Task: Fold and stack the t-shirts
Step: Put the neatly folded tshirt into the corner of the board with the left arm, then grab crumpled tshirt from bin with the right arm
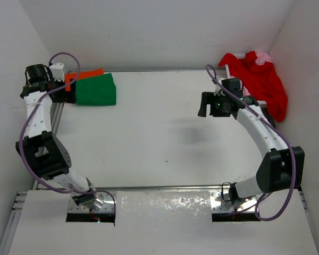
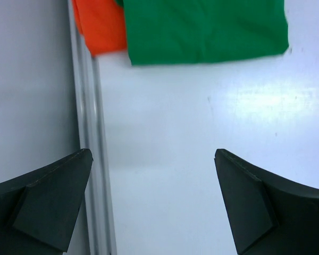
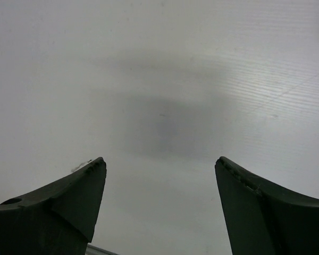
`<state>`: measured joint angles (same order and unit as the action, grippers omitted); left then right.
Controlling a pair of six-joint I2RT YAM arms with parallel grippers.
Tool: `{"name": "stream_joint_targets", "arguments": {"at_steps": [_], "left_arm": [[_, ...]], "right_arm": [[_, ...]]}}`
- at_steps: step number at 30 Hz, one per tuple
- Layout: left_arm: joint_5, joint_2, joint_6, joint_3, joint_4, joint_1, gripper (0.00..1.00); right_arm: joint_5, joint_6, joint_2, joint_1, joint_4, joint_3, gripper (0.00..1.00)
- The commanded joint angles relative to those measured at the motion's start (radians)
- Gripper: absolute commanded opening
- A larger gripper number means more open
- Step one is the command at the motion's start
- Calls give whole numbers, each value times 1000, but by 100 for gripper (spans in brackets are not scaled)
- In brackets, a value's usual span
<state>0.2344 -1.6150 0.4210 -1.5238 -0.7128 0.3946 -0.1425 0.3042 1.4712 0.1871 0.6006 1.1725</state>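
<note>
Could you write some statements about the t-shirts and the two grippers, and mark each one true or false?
1. The green t-shirt lies partly over the orange t-shirt. True.
2. The red t-shirt is folded flat in the middle. False: it lies crumpled at the far right corner.
3. The left gripper holds the green t-shirt. False: it is open and empty.
4. The right gripper is open above the table, holding nothing. True.
</note>
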Motion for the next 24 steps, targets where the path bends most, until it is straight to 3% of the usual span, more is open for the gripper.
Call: {"name": "stream_joint_targets", "arguments": {"at_steps": [1,13,17,20,21,22,23,24], "left_arm": [[-7,76,2,7,-27,1,100],[-15,61,-25,2,-20,1,100],[25,30,-47,-13,-13,0,100],[45,24,-56,2,7,-11,100],[36,26,-54,20,16,-19,100],[25,29,-44,31,32,-37,100],[-7,30,-36,51,38,-46,100],[-23,32,-24,60,42,-56,100]], "right_arm": [[-25,-20,-57,-58,-45,16,82],[-34,-17,-78,-181,-44,124,85],[-40,16,-39,-303,-61,192,81],[-40,68,56,-368,-76,286,54],[-17,79,84,-379,-91,309,31],[1,87,148,-388,-97,358,21],[64,101,182,-403,-110,383,14],[104,104,219,-408,-111,416,16]]}}
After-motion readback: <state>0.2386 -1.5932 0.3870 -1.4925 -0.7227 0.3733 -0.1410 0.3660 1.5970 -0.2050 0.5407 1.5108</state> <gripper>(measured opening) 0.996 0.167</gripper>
